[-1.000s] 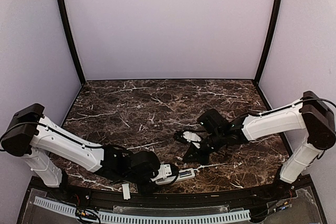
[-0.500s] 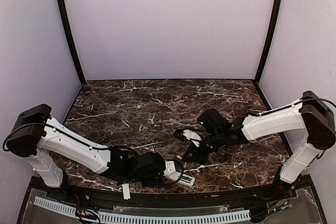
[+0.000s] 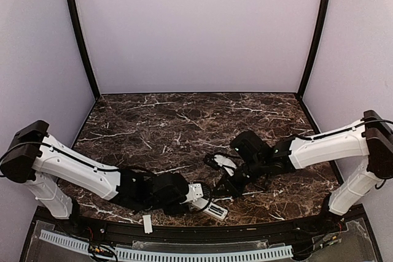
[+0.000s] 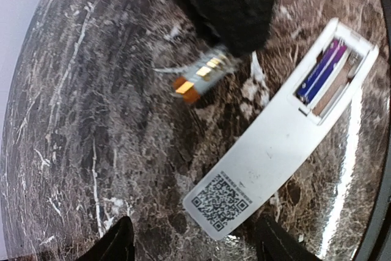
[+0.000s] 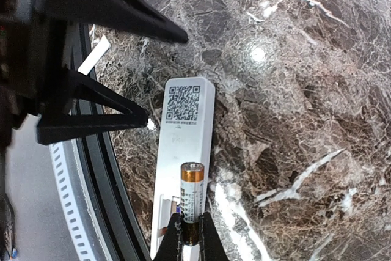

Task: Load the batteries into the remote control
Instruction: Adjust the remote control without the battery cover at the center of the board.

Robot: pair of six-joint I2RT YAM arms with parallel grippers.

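**A:** White plastic is coming first. The short white strip [image 3: 147,223] is lying at the front edge of the worktop [image 3: 184,115], off to the outer side of the left fingers [image 4: 119,242] and playing no part.

**B:** And the remote control?

**A:** The remote control [image 4: 275,132] is lying back-up on the marble. Its QR-label end is sitting in the gap between the left fingers, which are standing wide, and neither seems to be touching it. A second ago it was sticking straight out from those fingers, level with the front edge. Now it is slanting away from them, and they are drawing back a little.

**B:** So they are letting it go?

**A:** That is how I am reading it. The placing looks finished, with the compartment facing up and the lid off. At the end far from the left fingers, a purple battery [image 4: 321,71] is already sitting in one slot. The slot beside it is showing bare.

**B:** What is going on beyond that?

**A:** The right fingers [image 5: 171,246] are pinching narrow on the battery [image 5: 190,203] by its lower end, with its copper-banded end pointing ahead of them. They are hovering by the open compartment, and that arm has been creeping closer over the last second. How high it is hanging I cannot tell.

**B:** What does that mean for the job?

**A:** I am judging it about half done. Nothing is steadying the remote now, so a sideways push while seating this cell could slide it.
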